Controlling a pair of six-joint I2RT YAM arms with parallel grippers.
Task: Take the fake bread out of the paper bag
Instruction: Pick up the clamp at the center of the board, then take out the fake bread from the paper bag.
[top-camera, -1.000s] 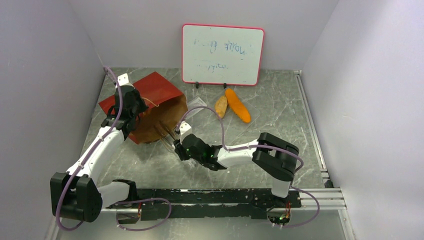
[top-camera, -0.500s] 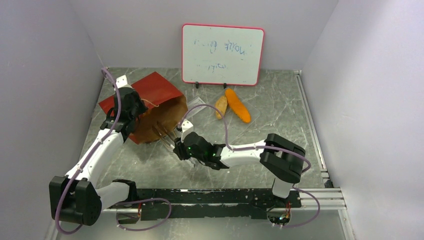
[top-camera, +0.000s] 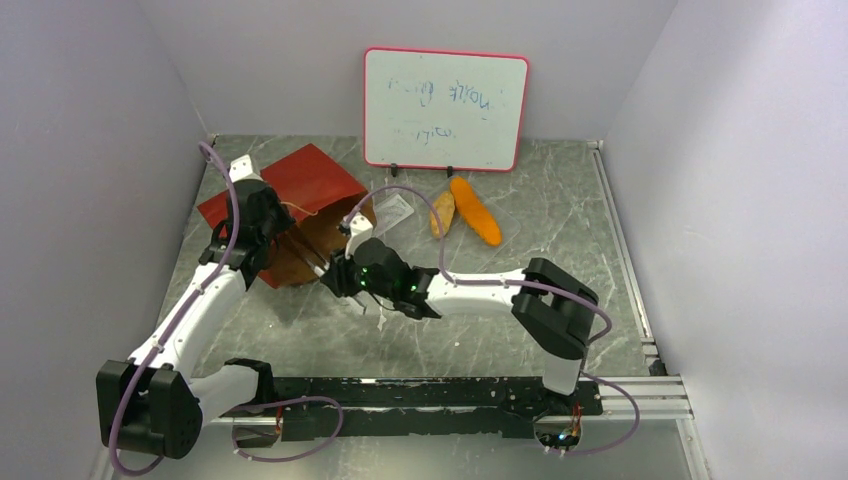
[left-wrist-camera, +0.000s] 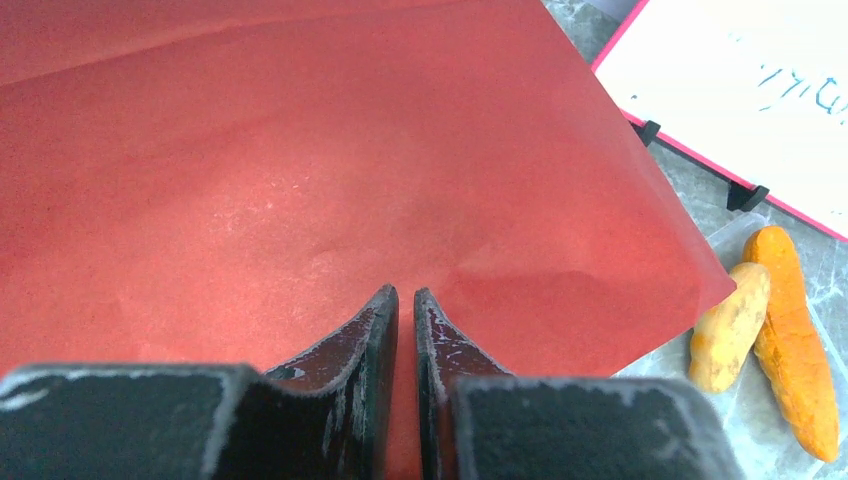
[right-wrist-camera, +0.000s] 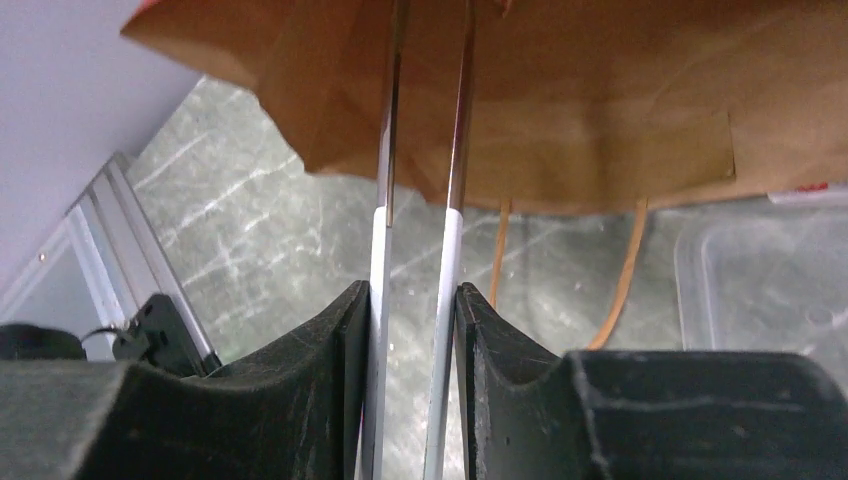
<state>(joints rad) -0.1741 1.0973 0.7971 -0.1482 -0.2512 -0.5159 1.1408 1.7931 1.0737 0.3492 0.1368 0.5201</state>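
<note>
The red paper bag (top-camera: 300, 180) lies on its side with its brown mouth (top-camera: 325, 235) facing my right arm. My left gripper (top-camera: 268, 228) is shut on the bag's upper wall; red paper (left-wrist-camera: 300, 150) fills the left wrist view, with the jaws (left-wrist-camera: 403, 292) pinched on it. My right gripper (top-camera: 340, 275) is shut on a pair of metal tongs (right-wrist-camera: 455, 150), whose tips reach into the brown bag mouth (right-wrist-camera: 600, 100). An orange baguette (top-camera: 475, 210) and a tan roll (top-camera: 442, 212) lie on the table right of the bag. Whatever bread is in the bag is hidden.
A clear plastic tray (top-camera: 398, 212) sits by the bag's mouth, also seen in the right wrist view (right-wrist-camera: 770, 280). The bag's loop handles (right-wrist-camera: 630, 270) hang down. A whiteboard (top-camera: 445, 108) stands at the back wall. A metal rail (top-camera: 620, 250) edges the right side.
My right arm has pushed the tongs left and away, so their tips are now inside the bag mouth. The left gripper has kept its hold on the bag and shifted slightly.
</note>
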